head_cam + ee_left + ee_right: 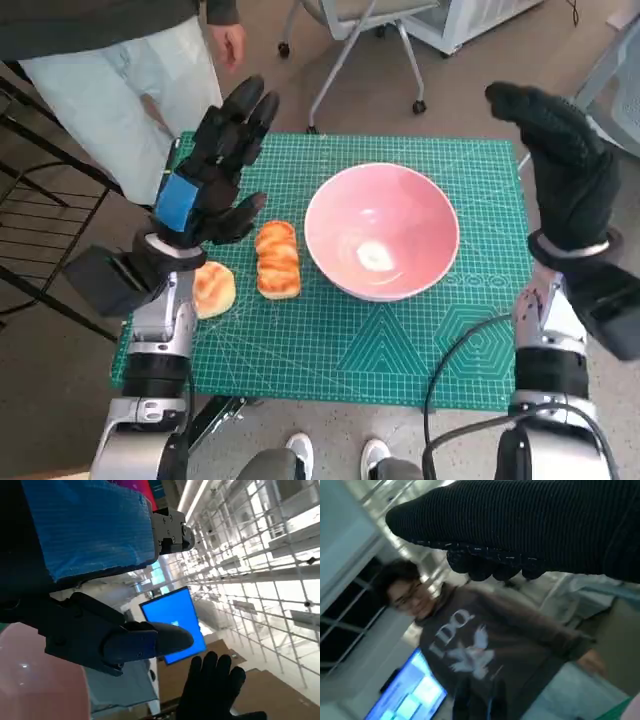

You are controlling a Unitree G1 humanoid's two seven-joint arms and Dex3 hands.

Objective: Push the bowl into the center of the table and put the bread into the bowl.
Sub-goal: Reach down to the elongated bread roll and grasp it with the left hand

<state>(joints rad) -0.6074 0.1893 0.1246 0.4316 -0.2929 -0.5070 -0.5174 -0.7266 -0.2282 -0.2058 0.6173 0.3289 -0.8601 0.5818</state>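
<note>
Head view: bread (pixel 277 259) just beside empty, spread left hand (pixel 215 165), near bowl (pixel 381 231).

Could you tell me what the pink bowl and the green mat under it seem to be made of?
The pink bowl looks like glazed ceramic or glossy plastic: its smooth inside carries a bright glare spot, and the look leaves open which. The green mat looks like a flexible matte cutting mat, probably vinyl or rubber, judging by its printed white grid and geometric lines.
</note>
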